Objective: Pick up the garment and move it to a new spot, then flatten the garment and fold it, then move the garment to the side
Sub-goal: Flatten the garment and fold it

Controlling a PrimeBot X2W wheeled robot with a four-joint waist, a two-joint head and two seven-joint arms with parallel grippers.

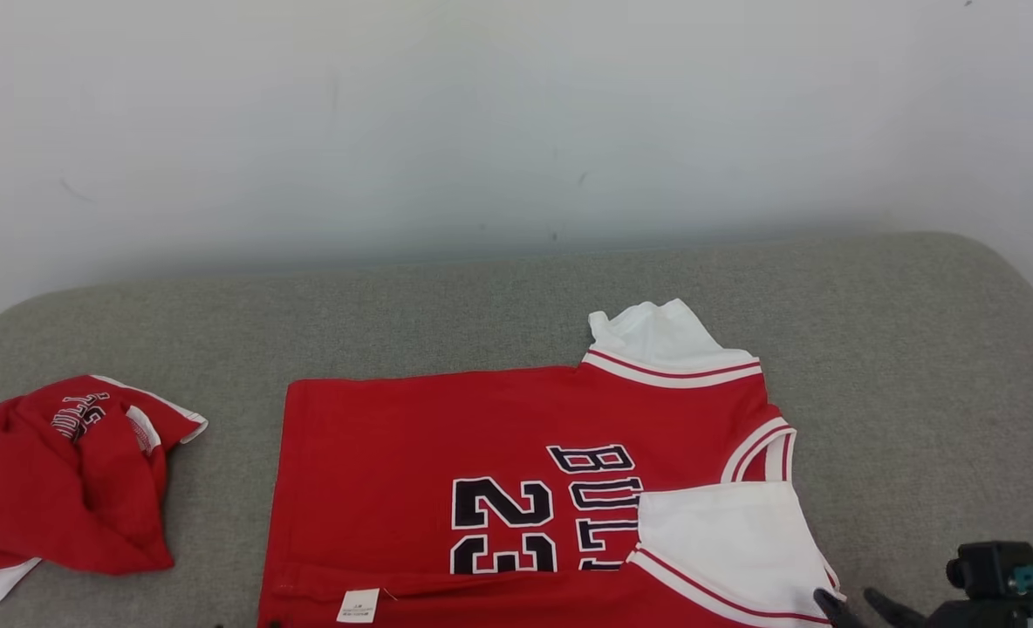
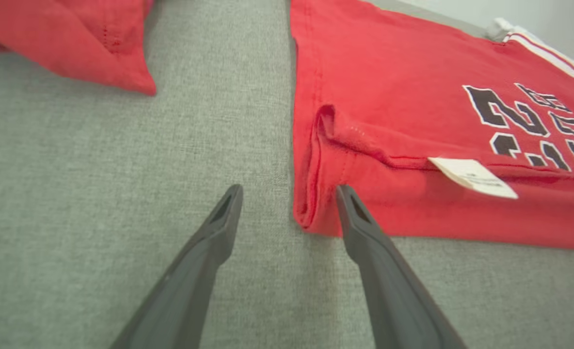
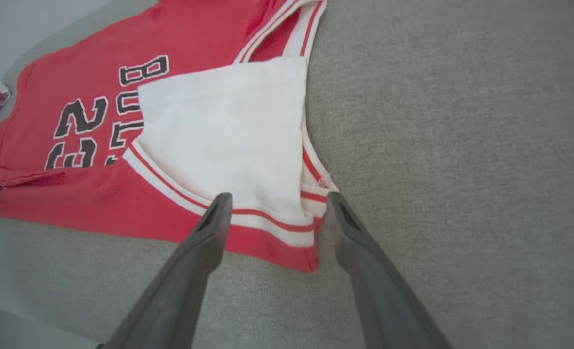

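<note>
Your red shirt lies mid grey couch, near edge folded up. L gripper & R gripper both stand wide apart at its near corners, holding nothing, prob. letting the fold rest.

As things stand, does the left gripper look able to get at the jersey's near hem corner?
Probably yes. The left gripper is open, and the folded hem corner of the jersey sits right between its jaws, with nothing else in the way on the grey cushion.
</note>
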